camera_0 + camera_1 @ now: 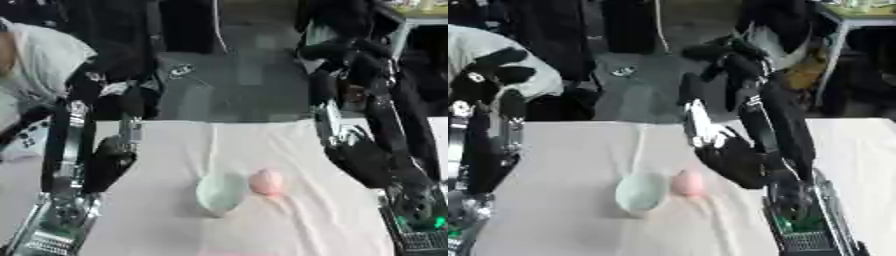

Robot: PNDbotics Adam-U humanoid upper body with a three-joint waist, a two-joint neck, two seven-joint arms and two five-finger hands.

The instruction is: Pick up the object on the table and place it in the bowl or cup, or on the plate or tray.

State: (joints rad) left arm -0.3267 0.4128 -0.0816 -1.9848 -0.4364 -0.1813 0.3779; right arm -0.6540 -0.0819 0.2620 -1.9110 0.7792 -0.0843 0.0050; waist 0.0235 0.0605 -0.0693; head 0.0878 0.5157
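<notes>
1. Cloth [289, 150], pale pink and creased, covers the table [175, 150] where we work.
2. We see a pale green cup [220, 193] standing near the middle of the cloth, with its opening turned up.
3. We find the task's thing, a small pink rounded object [267, 181], lying on the cloth at the cup's 3 o'clock, just beside its rim; whether the two touch we cannot tell.
4. Our left hand [112, 150] is raised at the cup's 9 o'clock, well apart from it. It shows as a dark shape, and we cannot tell whether its fingers are spread or closed.
5. Our right hand [710, 132] is raised at about the object's 1 o'clock, well above and apart from it. Its black fingers [696, 120] are bent and curl over to the left, with nothing between them.
6. We note that both forearms rise from the lower corners, each from a silver and black mount.
</notes>
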